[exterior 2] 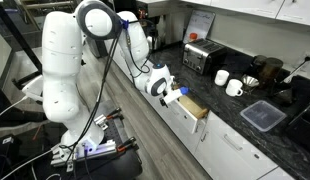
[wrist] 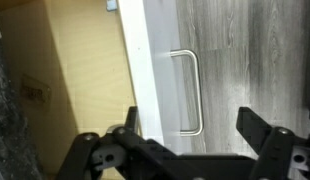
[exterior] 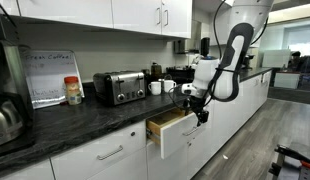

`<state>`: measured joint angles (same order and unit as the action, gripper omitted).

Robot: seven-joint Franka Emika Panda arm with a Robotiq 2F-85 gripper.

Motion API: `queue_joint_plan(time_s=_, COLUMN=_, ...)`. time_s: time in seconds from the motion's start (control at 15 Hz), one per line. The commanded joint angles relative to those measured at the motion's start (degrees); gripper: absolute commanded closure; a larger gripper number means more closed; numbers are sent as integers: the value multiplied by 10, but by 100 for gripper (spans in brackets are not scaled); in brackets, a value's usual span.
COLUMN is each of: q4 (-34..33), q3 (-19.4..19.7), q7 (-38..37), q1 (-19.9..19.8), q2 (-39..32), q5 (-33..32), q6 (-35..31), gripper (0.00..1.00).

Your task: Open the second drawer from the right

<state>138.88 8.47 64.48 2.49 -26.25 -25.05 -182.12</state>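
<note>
The second drawer from the right point(exterior: 173, 135) stands pulled out from the cabinet row, showing its glossy white front and pale wood inner box point(exterior 2: 195, 106). In the wrist view the white front point(wrist: 150, 80), the silver bar handle point(wrist: 191, 90) and the wood interior point(wrist: 75, 80) fill the frame. My gripper point(wrist: 190, 128) is open, with its two black fingers on either side of the handle's end and the drawer front. It is at the drawer front in both exterior views point(exterior: 199, 112) point(exterior 2: 178, 96).
A dark countertop point(exterior: 85, 120) carries a toaster point(exterior: 119, 87), white mugs point(exterior 2: 228, 83) and a clear plastic tray point(exterior 2: 263, 115). A closed drawer point(exterior: 108, 154) sits beside the open one. The robot base and its cables point(exterior 2: 95, 150) sit on a black stand.
</note>
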Motion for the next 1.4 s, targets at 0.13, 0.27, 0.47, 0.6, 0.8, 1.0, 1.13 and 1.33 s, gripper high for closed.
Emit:
queue_joint_plan(time_s=0.13, q4=81, q3=43, q7=-24, q1=44, q2=62, q5=-2, q6=0, gripper=0)
queue_joint_plan(time_s=0.27, q4=102, q3=49, q7=-30, q1=52, q2=75, q5=-1, q6=1, gripper=0)
queue_joint_plan(time_s=0.47, q4=122, q3=56, q7=-37, q1=62, q2=93, q5=-3, q6=5, gripper=0)
queue_joint_plan(time_s=0.6, q4=122, q3=66, q7=-34, q1=73, q2=107, q5=-7, q6=7, gripper=0)
queue_joint_plan(time_s=0.8, q4=93, q3=86, q7=-23, q1=91, q2=117, q5=-15, q6=9, gripper=0)
queue_joint_plan(time_s=1.0, q4=54, q3=57, q7=3, q1=62, q2=95, q5=-5, q6=-1, gripper=0)
queue_joint_plan(time_s=1.13, q4=27, q3=10, q7=-1, q1=15, q2=64, q5=-14, q6=-5, gripper=0)
queue_joint_plan(time_s=1.33, q4=-8, q3=-73, q7=38, q1=-62, q2=15, q5=20, q6=6, gripper=0)
